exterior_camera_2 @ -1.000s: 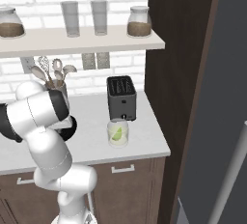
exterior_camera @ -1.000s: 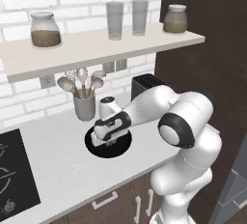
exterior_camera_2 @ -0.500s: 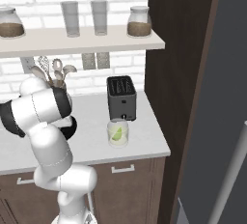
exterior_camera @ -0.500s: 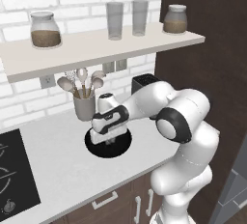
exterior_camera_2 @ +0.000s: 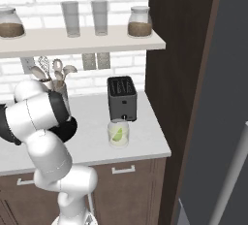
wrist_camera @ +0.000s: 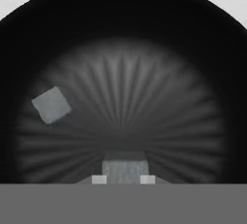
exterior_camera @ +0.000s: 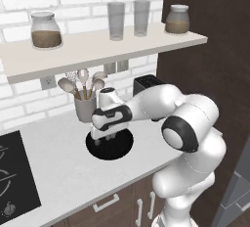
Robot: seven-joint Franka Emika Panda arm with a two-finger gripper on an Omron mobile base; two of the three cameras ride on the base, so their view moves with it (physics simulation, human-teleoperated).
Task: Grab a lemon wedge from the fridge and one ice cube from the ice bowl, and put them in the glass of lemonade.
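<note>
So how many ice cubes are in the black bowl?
2. One ice cube lies loose on the floor of the black bowl, off to the left in the hand view. The other ice cube sits right at the claw's tips, at the bottom edge.

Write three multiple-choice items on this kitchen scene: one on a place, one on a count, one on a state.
1. Where is the claw?
A. Low over the ice bowl
B. At the toaster
C. On the shelf

2. How many ice cubes show in the bowl in the hand view?
A. None
B. Two
C. Five

3. What does the glass of lemonade hold?
A. Pale liquid alone
B. Nothing
C. A lemon wedge already

Answers:
1 A: the fingers hang just above the black bowl.
2 B: one ice cube lies off to the side, another between the fingertips.
3 C: a yellow-green piece shows inside the glass.
</note>
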